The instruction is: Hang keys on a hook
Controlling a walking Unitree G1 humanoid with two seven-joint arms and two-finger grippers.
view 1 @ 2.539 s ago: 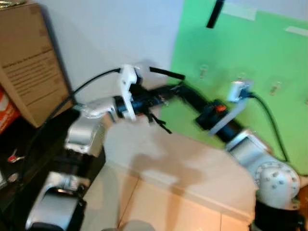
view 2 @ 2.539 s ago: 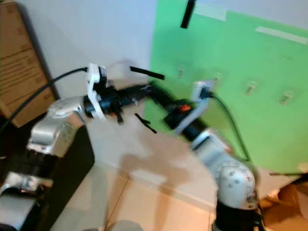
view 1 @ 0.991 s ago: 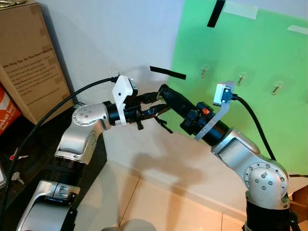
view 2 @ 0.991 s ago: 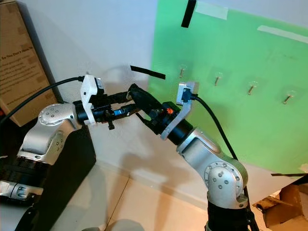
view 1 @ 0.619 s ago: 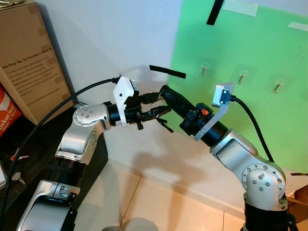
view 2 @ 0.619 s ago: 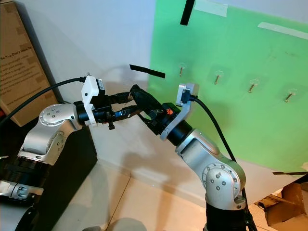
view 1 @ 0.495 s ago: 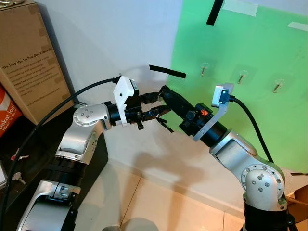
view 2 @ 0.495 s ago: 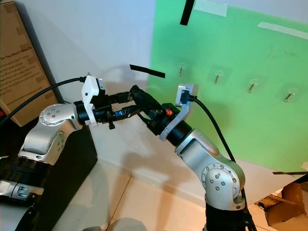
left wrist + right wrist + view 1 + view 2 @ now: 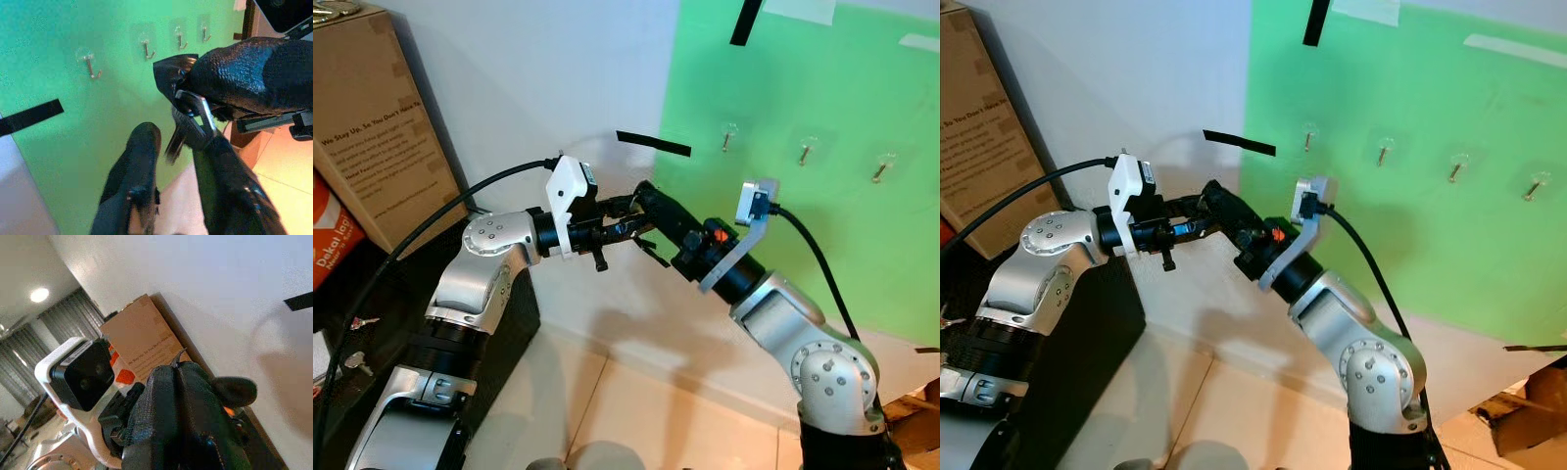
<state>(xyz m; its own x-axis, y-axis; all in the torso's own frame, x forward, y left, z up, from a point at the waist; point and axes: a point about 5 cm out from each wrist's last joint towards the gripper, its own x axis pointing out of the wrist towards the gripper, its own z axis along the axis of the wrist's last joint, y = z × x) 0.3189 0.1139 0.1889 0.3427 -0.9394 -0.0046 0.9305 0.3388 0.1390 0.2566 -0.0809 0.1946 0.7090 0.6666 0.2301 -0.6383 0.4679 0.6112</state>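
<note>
A green sheet [image 9: 803, 176] covers the wall at about 2 o'clock from the grippers, and a row of small clear hooks [image 9: 728, 137] is stuck on it. A black strip of tape [image 9: 653, 144] is partly on the white wall and partly on the sheet. At 10 o'clock stands a big cardboard box [image 9: 372, 127]; what is inside it I cannot tell.

Both arms meet in front of the wall, below the tape. The right gripper [image 9: 205, 81] has its two fingers pressed together, and the keys [image 9: 188, 122] hang from their tips. The left gripper [image 9: 178, 147] is open, one finger on each side of the keys; one finger [image 9: 215, 161] seems to touch them, and the other finger [image 9: 139, 152] is apart. The keys are well apart from the hooks.
</note>
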